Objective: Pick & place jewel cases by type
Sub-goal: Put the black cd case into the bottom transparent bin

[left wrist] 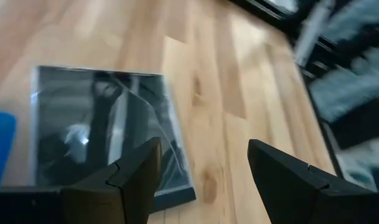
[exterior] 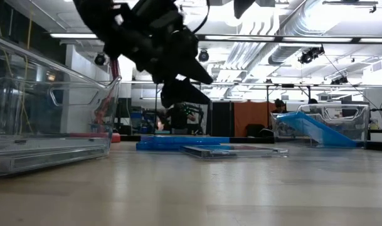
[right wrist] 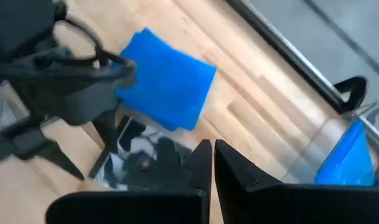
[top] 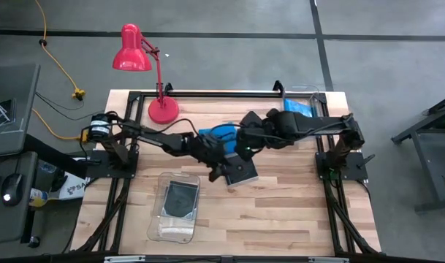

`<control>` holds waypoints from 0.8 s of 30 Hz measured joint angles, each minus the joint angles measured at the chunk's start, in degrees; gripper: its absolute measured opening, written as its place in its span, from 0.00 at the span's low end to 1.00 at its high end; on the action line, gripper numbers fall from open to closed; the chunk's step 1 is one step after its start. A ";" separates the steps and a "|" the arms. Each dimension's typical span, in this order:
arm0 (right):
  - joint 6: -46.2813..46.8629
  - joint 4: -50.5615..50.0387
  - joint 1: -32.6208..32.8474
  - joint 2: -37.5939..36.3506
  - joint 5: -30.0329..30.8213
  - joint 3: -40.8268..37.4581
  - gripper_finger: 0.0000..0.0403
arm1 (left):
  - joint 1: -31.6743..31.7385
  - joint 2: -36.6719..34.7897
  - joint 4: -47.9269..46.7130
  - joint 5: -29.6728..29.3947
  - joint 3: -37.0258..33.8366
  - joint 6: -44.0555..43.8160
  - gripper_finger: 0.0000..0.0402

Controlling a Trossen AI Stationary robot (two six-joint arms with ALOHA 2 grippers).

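Left wrist: dark jewel case (left wrist: 102,130) (flat) beyond spread fingers (left wrist: 136,171).

Blue jewel case (right wrist: 166,79), dark jewel case (left wrist: 102,127), red lamp (top: 138,58).

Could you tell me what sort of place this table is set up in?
Probably a robotics lab or workshop: bare ceiling ducts and strip lights overhead, a concrete floor with a yellow cable, and equipment racks behind the wooden table.

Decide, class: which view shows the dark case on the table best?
The left wrist view: the dark case is close up on its left side. The high view has arms over it, the low view shows only its edge, the right wrist view part.
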 joint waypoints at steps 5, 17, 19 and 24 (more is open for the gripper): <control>5.28 -0.38 0.32 -5.88 0.31 -10.21 0.00 | -2.07 0.00 -9.86 -8.61 5.50 -7.51 0.59; 17.30 28.76 4.55 -30.84 1.32 -48.49 0.00 | -2.69 1.19 -13.54 -20.41 7.48 -33.48 0.59; 17.72 34.17 5.29 -33.93 1.33 -54.08 0.00 | -3.06 2.01 -13.00 -20.68 7.56 -36.66 0.59; 19.06 45.40 6.77 -38.64 0.75 -65.24 0.00 | -4.67 3.26 -16.77 -25.45 7.52 -45.16 0.59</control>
